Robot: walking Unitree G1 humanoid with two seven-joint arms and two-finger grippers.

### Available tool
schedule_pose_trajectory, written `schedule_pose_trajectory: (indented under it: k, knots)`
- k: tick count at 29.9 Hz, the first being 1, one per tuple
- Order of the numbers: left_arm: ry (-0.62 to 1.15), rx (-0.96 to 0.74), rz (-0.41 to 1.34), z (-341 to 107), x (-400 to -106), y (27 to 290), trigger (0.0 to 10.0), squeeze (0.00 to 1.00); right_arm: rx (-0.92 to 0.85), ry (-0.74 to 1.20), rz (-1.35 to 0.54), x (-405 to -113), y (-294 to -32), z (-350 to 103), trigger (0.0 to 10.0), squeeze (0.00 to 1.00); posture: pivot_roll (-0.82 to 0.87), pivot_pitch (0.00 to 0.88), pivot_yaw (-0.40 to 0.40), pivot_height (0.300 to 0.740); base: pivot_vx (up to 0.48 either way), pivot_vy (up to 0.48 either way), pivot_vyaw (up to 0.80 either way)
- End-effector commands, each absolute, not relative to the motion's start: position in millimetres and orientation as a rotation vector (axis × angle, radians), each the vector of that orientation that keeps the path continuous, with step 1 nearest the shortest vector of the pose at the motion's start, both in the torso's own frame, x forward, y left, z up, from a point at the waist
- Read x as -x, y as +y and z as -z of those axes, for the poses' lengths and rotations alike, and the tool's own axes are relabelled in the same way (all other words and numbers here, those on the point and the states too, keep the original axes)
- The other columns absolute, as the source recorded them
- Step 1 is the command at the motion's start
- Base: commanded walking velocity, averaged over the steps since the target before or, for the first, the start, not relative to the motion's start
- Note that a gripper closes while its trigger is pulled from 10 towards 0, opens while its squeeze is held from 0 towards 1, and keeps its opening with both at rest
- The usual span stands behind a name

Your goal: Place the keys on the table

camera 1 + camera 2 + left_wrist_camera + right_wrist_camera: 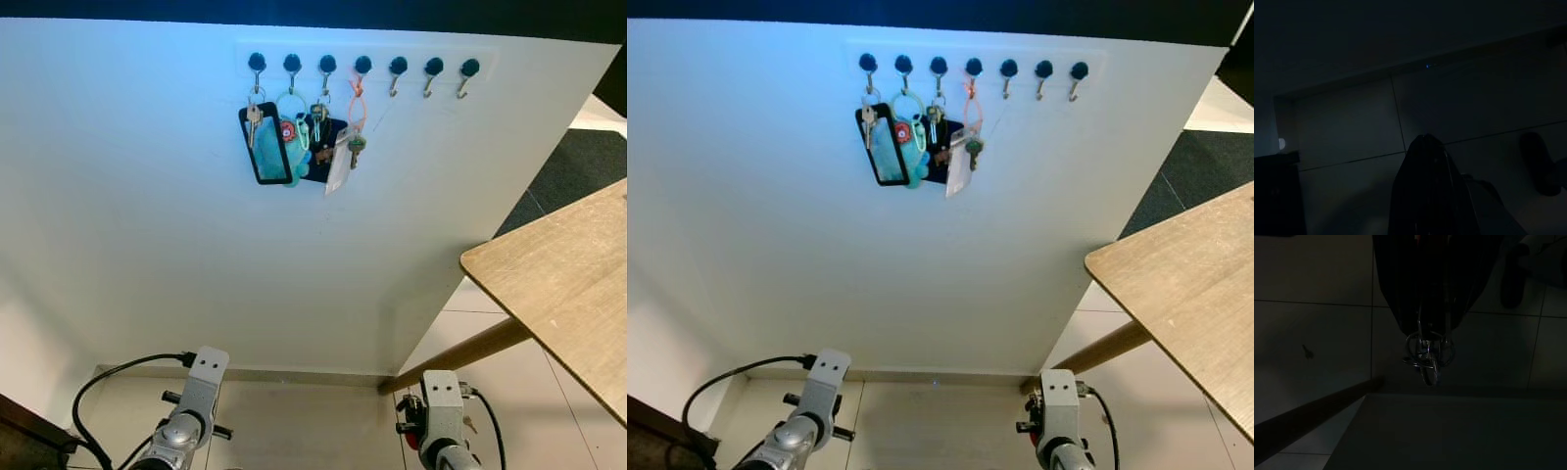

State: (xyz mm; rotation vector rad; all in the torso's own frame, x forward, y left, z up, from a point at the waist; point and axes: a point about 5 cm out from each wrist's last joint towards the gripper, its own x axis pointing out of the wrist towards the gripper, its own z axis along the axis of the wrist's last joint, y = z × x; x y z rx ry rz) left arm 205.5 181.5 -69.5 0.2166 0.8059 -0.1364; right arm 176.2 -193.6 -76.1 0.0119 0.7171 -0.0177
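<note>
A bunch of metal key rings (1427, 357) dangles from the tips of my right gripper (1428, 331), which is shut on it and hangs high above the tiled floor. The wooden table (568, 284) stands to my right, its top at about that gripper's height. My right arm (441, 406) and left arm (194, 397) hang down at the bottom of the eye views. In the dark left wrist view, my left gripper (1424, 141) points at the floor with its fingers together and nothing in them.
A white wall (147, 245) stands straight ahead, with a rack of dark hooks (362, 65) holding more keys, tags and a black frame (294, 142). The table's slanted leg (460, 352) meets the floor near my right arm. Dark furniture (24, 436) is at the lower left.
</note>
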Motion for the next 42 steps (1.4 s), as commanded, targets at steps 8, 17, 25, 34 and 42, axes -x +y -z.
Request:
schedule_pose_trajectory:
  k: [8,17,25,34,42]
  knots:
    - [0.837,-0.227,0.136,71.9,-203.0,182.1,10.0,0.00,-0.009,0.735,0.014,-175.6,-191.4,77.6,10.0,0.00,0.03,0.000,-0.012,0.740,0.000,0.000,0.00]
    - [0.855,-0.213,0.110,76.1,-194.9,183.3,10.0,0.00,-0.002,0.757,0.021,-175.2,-193.1,78.7,10.0,0.00,0.03,0.000,-0.020,0.740,0.000,0.000,0.00]
    - [0.867,-0.212,0.095,77.2,-192.1,188.1,10.0,0.00,-0.004,0.758,0.026,-176.4,-193.1,78.4,10.0,0.00,0.03,0.000,-0.009,0.740,0.000,0.000,0.00]
    - [0.871,-0.222,0.096,75.5,-195.5,190.6,10.0,0.00,-0.009,0.760,0.030,-176.8,-192.6,78.5,10.0,0.00,0.02,0.000,-0.002,0.740,0.000,0.000,0.00]
    - [0.872,-0.230,0.097,73.6,-199.5,191.4,10.0,0.00,-0.010,0.761,0.034,-175.4,-192.7,79.0,10.0,0.00,0.02,0.000,0.001,0.740,0.000,0.000,0.00]
